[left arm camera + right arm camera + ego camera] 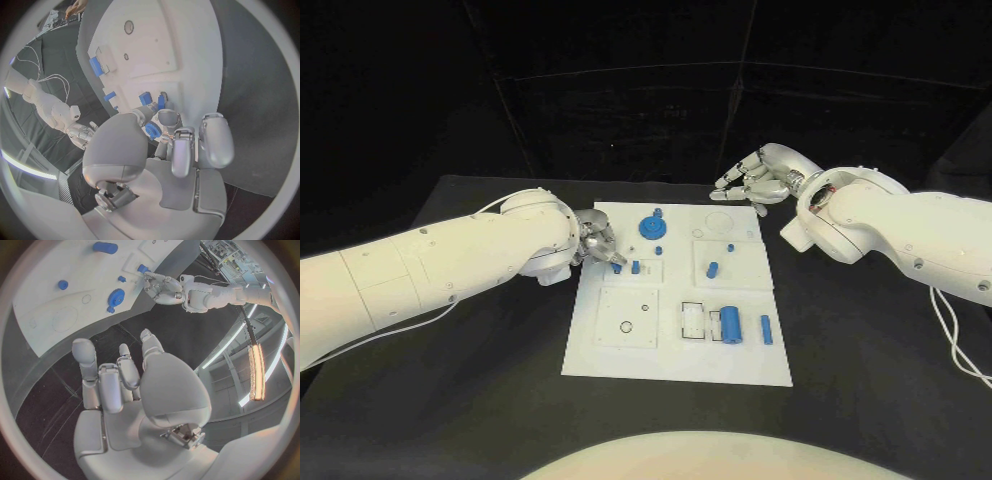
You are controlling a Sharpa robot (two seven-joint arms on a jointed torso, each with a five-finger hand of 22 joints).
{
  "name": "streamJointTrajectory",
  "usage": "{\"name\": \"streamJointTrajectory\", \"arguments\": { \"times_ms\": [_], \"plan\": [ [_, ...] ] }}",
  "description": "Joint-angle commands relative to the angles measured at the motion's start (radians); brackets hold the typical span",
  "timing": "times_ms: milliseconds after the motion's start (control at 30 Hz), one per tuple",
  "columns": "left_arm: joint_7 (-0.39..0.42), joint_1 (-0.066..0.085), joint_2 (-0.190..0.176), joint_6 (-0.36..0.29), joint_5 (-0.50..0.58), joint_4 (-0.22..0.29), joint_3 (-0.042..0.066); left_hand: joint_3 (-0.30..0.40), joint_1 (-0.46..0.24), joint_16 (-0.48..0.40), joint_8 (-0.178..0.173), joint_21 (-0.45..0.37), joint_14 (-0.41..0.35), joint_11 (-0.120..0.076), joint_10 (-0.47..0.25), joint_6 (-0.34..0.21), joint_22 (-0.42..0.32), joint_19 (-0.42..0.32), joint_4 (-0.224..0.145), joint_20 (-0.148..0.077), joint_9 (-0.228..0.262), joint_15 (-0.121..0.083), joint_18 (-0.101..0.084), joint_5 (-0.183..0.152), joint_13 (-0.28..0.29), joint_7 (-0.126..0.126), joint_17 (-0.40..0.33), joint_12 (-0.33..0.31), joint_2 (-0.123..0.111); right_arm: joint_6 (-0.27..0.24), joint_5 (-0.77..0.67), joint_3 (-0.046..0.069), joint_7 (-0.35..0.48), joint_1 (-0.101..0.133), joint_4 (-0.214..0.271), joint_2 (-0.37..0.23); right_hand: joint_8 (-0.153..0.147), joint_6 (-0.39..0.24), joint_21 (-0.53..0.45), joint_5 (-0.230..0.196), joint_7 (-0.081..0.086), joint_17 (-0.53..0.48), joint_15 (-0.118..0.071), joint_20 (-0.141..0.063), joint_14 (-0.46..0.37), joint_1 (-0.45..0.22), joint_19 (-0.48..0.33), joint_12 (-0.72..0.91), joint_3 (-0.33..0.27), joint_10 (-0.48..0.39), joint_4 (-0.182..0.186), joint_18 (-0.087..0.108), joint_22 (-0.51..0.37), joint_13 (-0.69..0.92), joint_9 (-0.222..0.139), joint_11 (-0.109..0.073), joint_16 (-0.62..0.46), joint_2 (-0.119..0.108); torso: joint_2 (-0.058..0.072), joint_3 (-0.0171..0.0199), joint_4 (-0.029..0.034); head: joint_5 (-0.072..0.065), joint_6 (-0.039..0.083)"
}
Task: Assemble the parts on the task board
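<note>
The white task board (678,345) lies in the middle of the black table. My left hand (600,246) hovers over the board's left edge and pinches a small blue part (152,131) between thumb and a finger. Beside it stands a short blue peg (635,267). A blue gear (653,228) sits near the board's far edge. A thick blue cylinder (730,323) and a slim one (766,328) lie at the near right. My right hand (754,180) hangs beyond the board's far right corner, fingers apart, holding nothing. The right wrist view shows the gear (115,297) and my left hand (164,287).
More small blue pegs stand mid-board (711,268) and beside the gear (656,249). A black-outlined rectangular slot (694,319) lies next to the thick cylinder. Bare black table (877,370) surrounds the board on both sides.
</note>
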Motion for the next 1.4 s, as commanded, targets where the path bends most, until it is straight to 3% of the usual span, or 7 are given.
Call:
{"name": "streamJointTrajectory", "arguments": {
  "times_ms": [33, 667, 1133, 1400],
  "plan": [
    [-0.014, 0.001, -0.003, 0.035, -0.016, 0.005, 0.000, 0.118, 0.000, 0.006, 0.007, -0.002, 0.105, -0.004, 0.005, -0.002, 0.000, 0.007, -0.111, -0.001, 0.001, -0.001, 0.000, -0.001, 0.000, -0.005, 0.263, 0.003, 0.009, 0.003, 0.000, 0.001, 0.006, 0.002, 0.001, 0.000, 0.005, -0.004, -0.004, 0.005, -0.002, 0.001, -0.007, -0.002, 0.048, 0.000, -0.006, -0.004, -0.005, -0.004, -0.001, 0.013, -0.001, 0.000, -0.001, -0.003, -0.004, 0.009, 0.000, -0.0003, 0.0008, 0.000, -0.001],
    [-0.022, 0.001, -0.009, 0.037, -0.024, 0.002, 0.000, 0.121, -0.003, 0.006, 0.009, 0.001, 0.105, -0.004, 0.008, -0.001, 0.004, 0.008, -0.112, -0.001, 0.002, -0.001, -0.001, 0.000, 0.004, -0.006, 0.263, 0.006, 0.006, -0.003, 0.000, 0.001, 0.011, 0.002, 0.001, -0.001, 0.005, -0.004, -0.004, 0.005, -0.002, 0.001, -0.007, -0.002, 0.048, 0.000, -0.006, -0.004, -0.005, -0.004, -0.001, 0.013, -0.001, 0.000, -0.001, -0.003, -0.004, 0.009, 0.000, 0.0003, -0.0005, 0.002, -0.002],
    [-0.010, 0.001, -0.001, 0.041, -0.024, 0.001, -0.001, 0.088, -0.059, 0.006, 0.035, 0.001, 0.105, -0.014, 0.017, 0.024, 0.008, 0.010, -0.090, -0.007, 0.012, -0.009, -0.001, -0.012, 0.010, -0.021, 0.263, 0.016, -0.022, -0.003, 0.000, 0.001, 0.011, 0.002, 0.003, -0.002, 0.006, -0.005, -0.006, 0.006, -0.002, -0.001, -0.007, -0.002, 0.047, 0.002, -0.006, -0.005, -0.006, -0.005, -0.001, 0.013, -0.002, -0.001, -0.001, -0.003, -0.005, 0.011, 0.000, 0.0005, -0.0003, -0.001, -0.005],
    [-0.011, 0.001, 0.003, 0.047, -0.024, -0.002, -0.001, 0.084, -0.053, 0.006, 0.042, 0.002, 0.105, -0.018, 0.020, 0.030, 0.010, 0.011, -0.092, -0.010, 0.016, -0.011, -0.002, -0.018, 0.012, -0.026, 0.263, 0.019, -0.011, -0.003, 0.000, 0.001, 0.011, 0.002, 0.002, -0.002, 0.006, -0.005, -0.006, 0.006, -0.002, -0.001, -0.007, -0.002, 0.047, 0.002, -0.006, -0.005, -0.006, -0.005, -0.001, 0.013, -0.002, -0.001, -0.001, -0.003, -0.005, 0.011, 0.000, 0.0001, -0.0001, -0.001, -0.005]
  ]
}}
